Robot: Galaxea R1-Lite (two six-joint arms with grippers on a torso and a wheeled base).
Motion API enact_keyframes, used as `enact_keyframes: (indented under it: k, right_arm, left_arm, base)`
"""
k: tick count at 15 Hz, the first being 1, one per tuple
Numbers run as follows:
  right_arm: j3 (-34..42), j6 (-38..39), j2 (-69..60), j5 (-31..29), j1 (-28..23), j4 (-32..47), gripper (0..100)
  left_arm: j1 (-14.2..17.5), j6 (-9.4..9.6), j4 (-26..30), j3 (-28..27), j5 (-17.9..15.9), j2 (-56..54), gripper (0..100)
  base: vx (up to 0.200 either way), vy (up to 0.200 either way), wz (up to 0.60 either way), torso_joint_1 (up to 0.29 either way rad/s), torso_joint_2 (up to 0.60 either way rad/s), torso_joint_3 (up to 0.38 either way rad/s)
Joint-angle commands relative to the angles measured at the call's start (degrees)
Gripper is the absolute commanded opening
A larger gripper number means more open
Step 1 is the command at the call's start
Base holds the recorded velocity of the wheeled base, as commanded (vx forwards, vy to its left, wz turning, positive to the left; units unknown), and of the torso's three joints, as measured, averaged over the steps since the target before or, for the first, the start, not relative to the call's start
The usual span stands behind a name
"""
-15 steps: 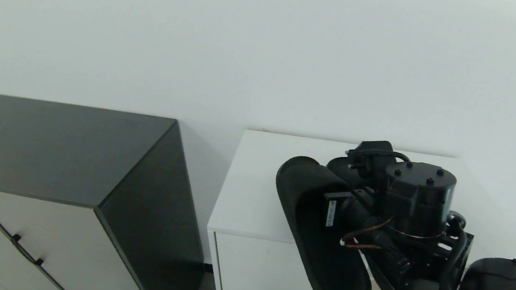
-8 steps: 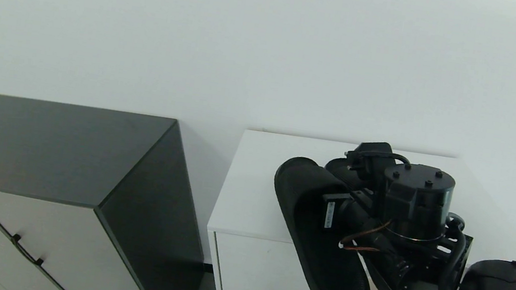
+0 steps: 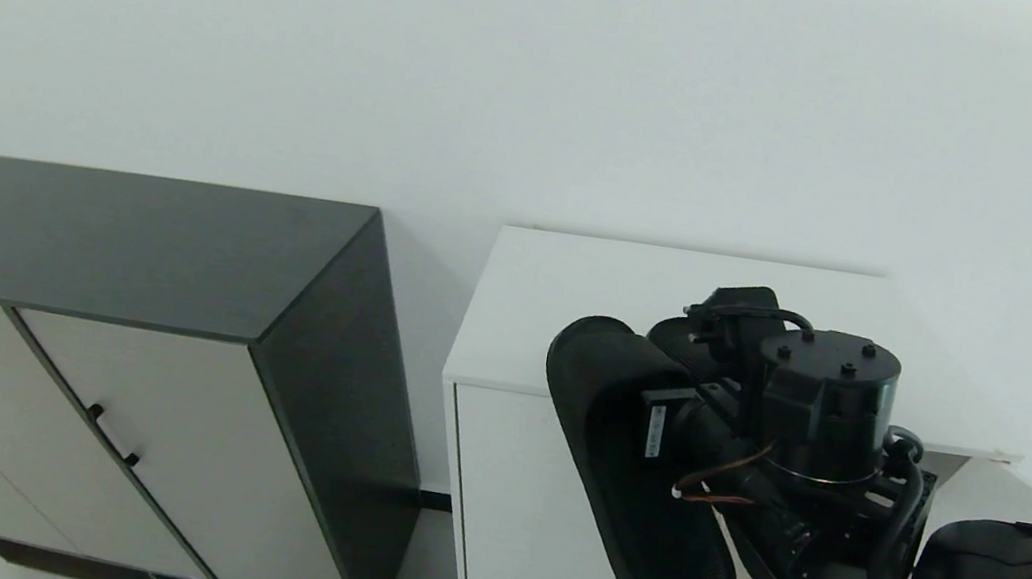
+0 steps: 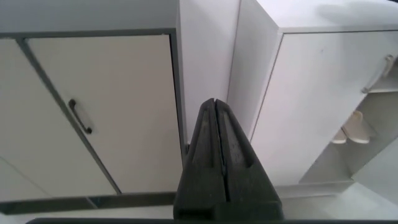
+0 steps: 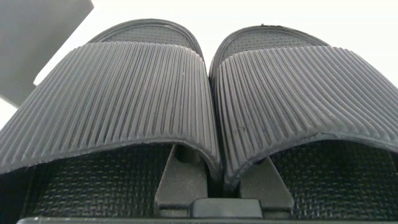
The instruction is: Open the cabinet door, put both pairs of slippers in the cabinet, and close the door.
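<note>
A: L to R, quick. Far left?
B: dark cabinet (image 3: pixel 128 245), doors closed, not ours. Next, left gripper (image 4: pixel 215 115), clenched on nothing, facing the gap btwn the two cabs.
A: Target?
B: white cabinet (image 3: pixel 633 316), just R of the dark one. Its R half is open. The white slippers (image 4: pixel 351 127) are inside, side by side, under a shelf (image 4: pixel 382 89).
A: 2nd pair?
B: black slippers (image 3: pixel 639 489), both pinched together by the right gripper (image 5: pixel 222 179), fingers (image 5: pixel 177 180) tucked under the straps. They're held in the air in front of the white cabinet, overlapping its top edge.
A: Axis?
B: Long axis is steep, toes up & away, heels low toward the robot. The opening lies below & beyond them, so I'd guess they need to drop and level out, toes first. R arm's the near one, obv.
A: In the way?
B: Prob. the top edge, the closed L panel beside the opening, and the white pair. Can't tell which level is free.
</note>
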Motion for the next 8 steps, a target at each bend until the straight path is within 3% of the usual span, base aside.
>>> enact_keyframes:
  k: [1,6,8]
  right_arm:
    - [0.12,-0.09,0.32,-0.03,-0.02,-0.01,0]
    - [0.12,0.08,0.32,-0.11,-0.02,-0.10,0]
    - [0.29,0.00,0.41,-0.03,-0.02,-0.62,0]
  left_arm:
    - [0.00,0.04,0.00,0.00,0.01,0.07,0]
    - [0.00,-0.05,0.00,0.00,0.01,0.07,0]
    - [0.00,-0.05,0.00,0.00,0.01,0.07,0]
  base:
    - [-0.200,0.000,0.00,0.002,0.00,0.002]
    - [-0.200,0.000,0.00,0.001,0.00,0.002]
    - [0.000,0.000,0.00,0.000,0.00,0.000]
